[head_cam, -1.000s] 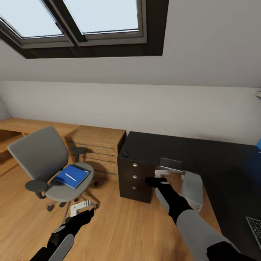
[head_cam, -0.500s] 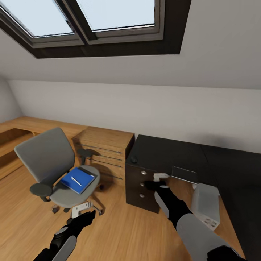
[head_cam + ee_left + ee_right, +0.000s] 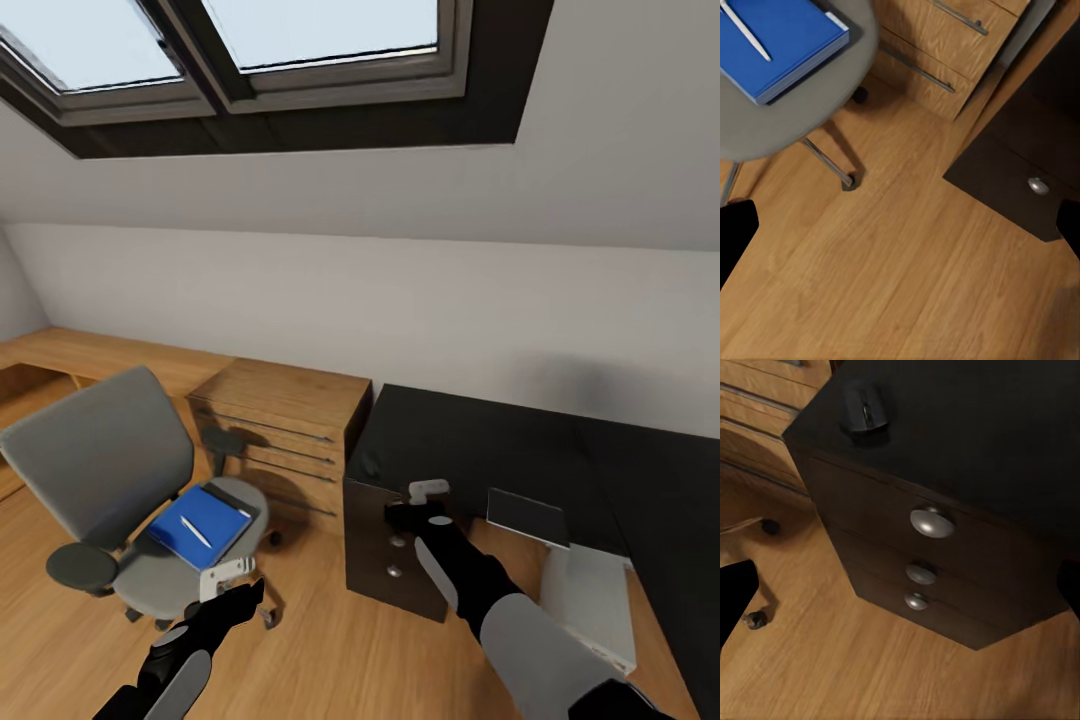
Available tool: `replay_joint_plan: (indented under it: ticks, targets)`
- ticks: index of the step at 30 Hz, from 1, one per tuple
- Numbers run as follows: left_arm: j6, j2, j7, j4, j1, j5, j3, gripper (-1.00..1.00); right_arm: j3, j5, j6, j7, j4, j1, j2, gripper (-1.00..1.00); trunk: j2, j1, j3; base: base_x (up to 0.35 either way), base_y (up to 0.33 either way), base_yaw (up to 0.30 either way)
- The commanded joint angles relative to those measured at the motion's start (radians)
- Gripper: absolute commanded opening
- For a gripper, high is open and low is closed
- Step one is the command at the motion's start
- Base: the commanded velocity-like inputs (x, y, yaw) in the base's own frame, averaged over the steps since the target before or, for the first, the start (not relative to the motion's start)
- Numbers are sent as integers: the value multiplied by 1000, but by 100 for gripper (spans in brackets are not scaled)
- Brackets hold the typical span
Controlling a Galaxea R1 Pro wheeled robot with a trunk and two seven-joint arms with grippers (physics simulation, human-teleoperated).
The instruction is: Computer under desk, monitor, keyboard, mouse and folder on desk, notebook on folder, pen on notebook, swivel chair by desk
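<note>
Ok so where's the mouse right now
The mouse sits on the desk, at the top's corner above the three-knob drawer unit, beside the light wood drawer chest.

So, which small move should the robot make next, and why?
Probably bring the left gripper forward toward the swivel chair seat. The blue folder lies there with the pen on top. The gripper hangs short of it over the floor, and its fingers look spread. The desk is beside the chair.

The black counter (image 3: 470, 440) carries the mouse (image 3: 371, 464) near its corner. The swivel chair (image 3: 130, 500) stands on the wood floor (image 3: 330, 640). The blue folder (image 3: 200, 525) lies on its seat.
</note>
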Motion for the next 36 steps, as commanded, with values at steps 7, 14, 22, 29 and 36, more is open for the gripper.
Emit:
replay_joint_plan:
  ticks: [7,14,22,29,36]
  targets:
    - [4,1,9,-2,-1,8,-1,100,9,-11,-8,-10,-2,-1,15,100,-2,1,-2,328,0,56]
    - [5,1,9,-2,-1,7,-2,100,7,-9,-12,-6,-2,1,17,100,-2,1,-3,329,0,258]
    - [5,1,9,-2,-1,6,-3,100,6,-5,-13,-5,-1,1,13,100,-2,1,-5,329,0,142]
    - [3,1,9,-2,-1,5,-3,100,6,0,-16,-6,5,1,10,100,-2,1,-5,330,0,7]
    - [2,2,9,-26,-1,5,-2,100,5,2,-43,-6,74,0,5,100,-2,1,-5,186,0,0]
